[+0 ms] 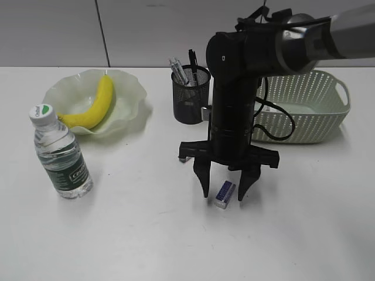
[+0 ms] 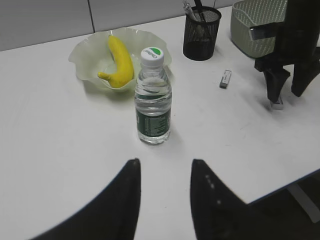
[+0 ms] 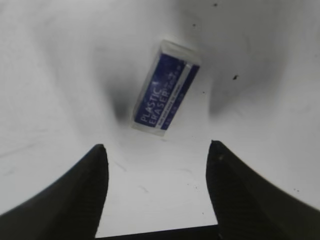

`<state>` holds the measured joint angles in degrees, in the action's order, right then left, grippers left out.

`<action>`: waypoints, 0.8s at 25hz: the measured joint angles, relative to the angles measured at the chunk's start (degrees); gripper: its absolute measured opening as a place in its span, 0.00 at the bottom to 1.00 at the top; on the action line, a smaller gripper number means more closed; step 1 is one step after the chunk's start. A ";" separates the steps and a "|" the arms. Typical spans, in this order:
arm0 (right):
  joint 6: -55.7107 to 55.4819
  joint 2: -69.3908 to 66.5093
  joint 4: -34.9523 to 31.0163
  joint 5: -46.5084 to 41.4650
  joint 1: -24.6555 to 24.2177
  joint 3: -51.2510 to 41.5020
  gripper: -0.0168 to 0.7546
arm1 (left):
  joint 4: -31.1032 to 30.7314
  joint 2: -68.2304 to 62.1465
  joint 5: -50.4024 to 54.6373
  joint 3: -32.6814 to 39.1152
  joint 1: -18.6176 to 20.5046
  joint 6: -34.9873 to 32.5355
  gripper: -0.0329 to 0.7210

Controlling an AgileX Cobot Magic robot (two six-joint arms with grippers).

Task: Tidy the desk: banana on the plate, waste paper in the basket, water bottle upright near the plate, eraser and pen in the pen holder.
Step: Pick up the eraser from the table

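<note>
Clearly, from the exterior view, the right gripper stands vertical with its jaws spread and empty, the eraser lying flat on the desk between the fingertips; the holder is behind the arm, the basket behind and to its right, and the plate with the banana and the upright bottle well off to its left. The eraser looks skewed to the jaw line, so I judge a close could pinch it by its corners and spin or squirt it out. In the left wrist view, the left gripper hangs part-open, holding nothing, with the bottle just ahead of it and the plate and banana beyond; a small block lies near the holder, and the right gripper's tips sit far to the right. Any forward drift here could tip the bottle. In the right wrist view, the eraser lies diagonally ahead of the two fingers, seemingly not yet level with them, so closing before coming lower risks grabbing air or clipping one end. Fingertips pressing the desk could also jam.
</note>
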<state>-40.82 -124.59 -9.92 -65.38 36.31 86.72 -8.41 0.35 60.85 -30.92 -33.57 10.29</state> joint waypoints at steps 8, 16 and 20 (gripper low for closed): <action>-0.21 -1.02 0.54 5.38 -1.07 -0.73 0.66 | 0.00 0.00 0.00 0.00 0.00 -0.02 0.38; -0.23 -2.18 1.24 5.15 -1.26 -0.91 0.46 | 0.00 0.00 0.00 0.00 0.00 -0.02 0.38; -0.23 -2.18 1.31 5.47 -1.26 -0.91 0.13 | -0.05 0.00 0.00 0.00 0.00 -0.02 0.38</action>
<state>-41.05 -126.77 -8.61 -59.91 35.05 85.81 -8.46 0.35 60.85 -30.92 -33.57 10.27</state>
